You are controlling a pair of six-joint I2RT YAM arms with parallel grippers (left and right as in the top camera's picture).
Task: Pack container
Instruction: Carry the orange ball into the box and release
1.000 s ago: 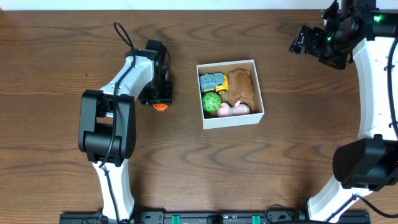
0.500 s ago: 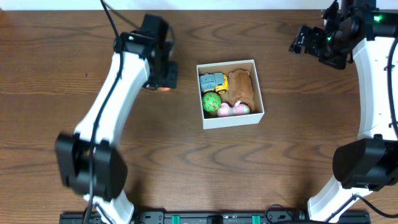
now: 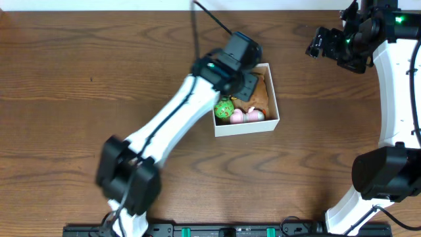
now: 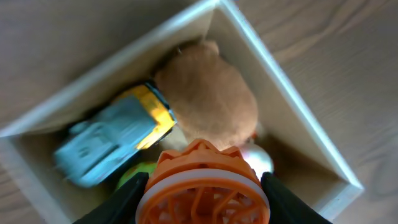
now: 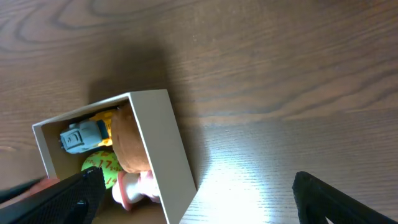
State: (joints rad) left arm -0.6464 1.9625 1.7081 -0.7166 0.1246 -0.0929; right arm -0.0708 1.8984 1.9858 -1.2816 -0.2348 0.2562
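The container [image 3: 247, 126] is a white box with a brown inside, at the table's middle. It holds a blue and yellow toy truck [image 4: 115, 140], a brown plush [image 4: 208, 102], a green ball [image 3: 223, 107] and a pink toy [image 3: 240, 117]. My left gripper [image 3: 243, 84] is over the box's far left part, shut on an orange wheel-like toy with a white ring [image 4: 202, 186], held above the contents. My right gripper [image 3: 317, 43] is open and empty, high at the far right. Its view shows the box [image 5: 165, 143] from above at an angle.
Bare brown wood table [image 3: 66, 118] lies all around the box. The left arm [image 3: 177, 122] stretches diagonally from the front left to the box. The right arm's base [image 3: 385, 174] stands at the front right.
My left gripper has swung right with the orange toy, from the table left of the box to above the box. The right arm has not moved.
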